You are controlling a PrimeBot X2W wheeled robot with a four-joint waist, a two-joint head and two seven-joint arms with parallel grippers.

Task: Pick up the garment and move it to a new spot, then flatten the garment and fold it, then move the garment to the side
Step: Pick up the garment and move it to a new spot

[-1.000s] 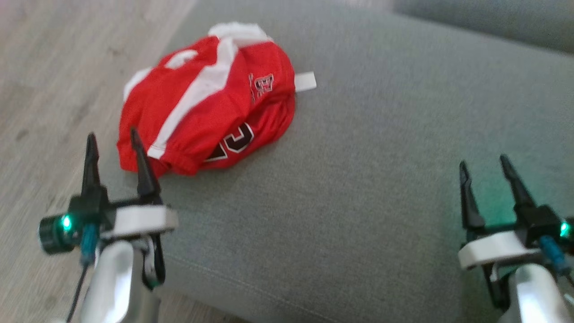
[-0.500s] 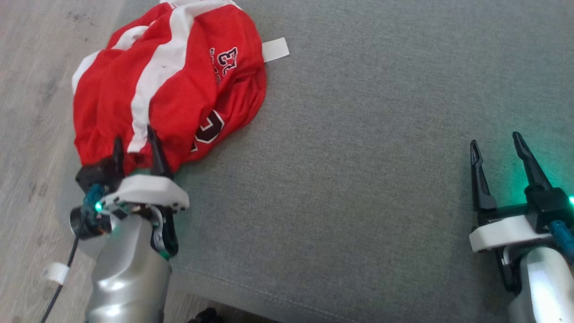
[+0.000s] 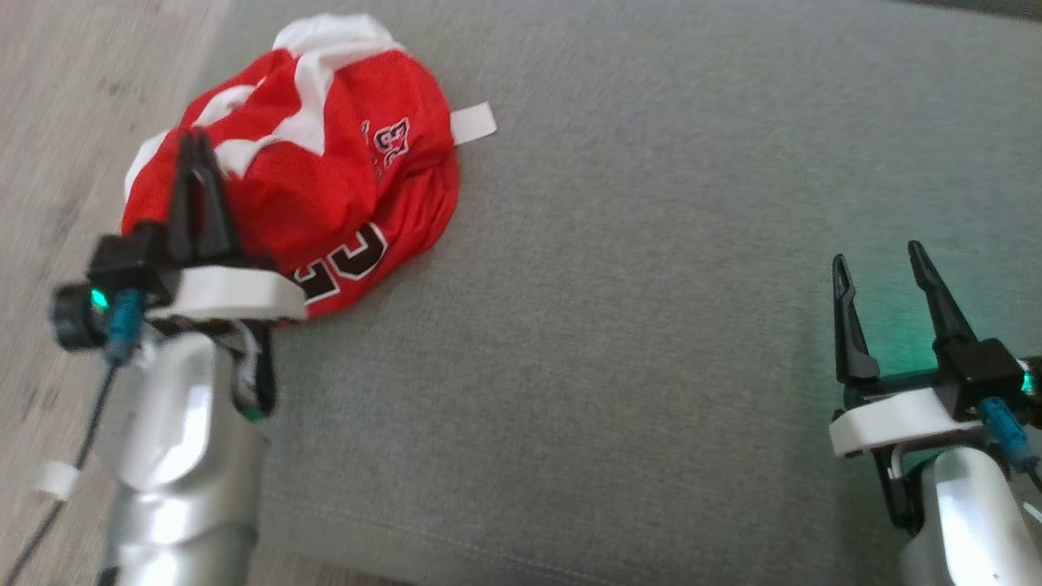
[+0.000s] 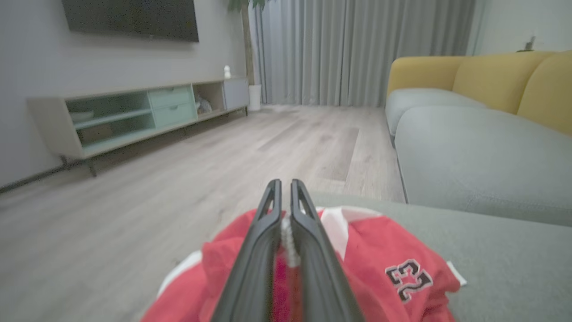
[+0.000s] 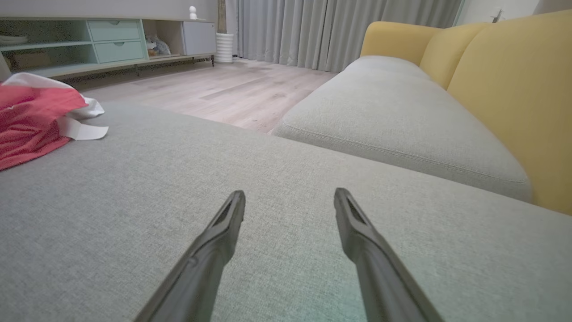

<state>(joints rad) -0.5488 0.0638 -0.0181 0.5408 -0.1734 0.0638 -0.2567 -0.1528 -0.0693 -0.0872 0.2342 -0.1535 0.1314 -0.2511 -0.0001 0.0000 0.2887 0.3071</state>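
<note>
A crumpled red garment (image 3: pixel 342 187) with white stripes and dark numbers lies bunched at the left end of the grey cushion (image 3: pixel 610 325). My left gripper (image 3: pixel 194 138) sits over its left part, shut on a fold of the cloth. In the left wrist view, red and white fabric shows pinched between the closed fingers (image 4: pixel 308 232), and the garment (image 4: pixel 393 250) spreads below them. My right gripper (image 3: pixel 877 254) hovers open over bare cushion at the lower right, far from the garment (image 5: pixel 27 116). The right wrist view has nothing between that gripper's (image 5: pixel 289 192) spread fingers.
A white tag (image 3: pixel 474 124) sticks out from the garment's right edge. Wooden floor (image 3: pixel 49 122) runs along the cushion's left edge. A second grey seat (image 5: pixel 393 116) with a yellow backrest (image 5: pixel 505 89) lies beyond. A low cabinet (image 4: pixel 125 112) stands across the room.
My left gripper went from open beside the garment's near edge to shut on its fabric, now further in over it. The head camera has shifted. My right gripper has stayed open.
</note>
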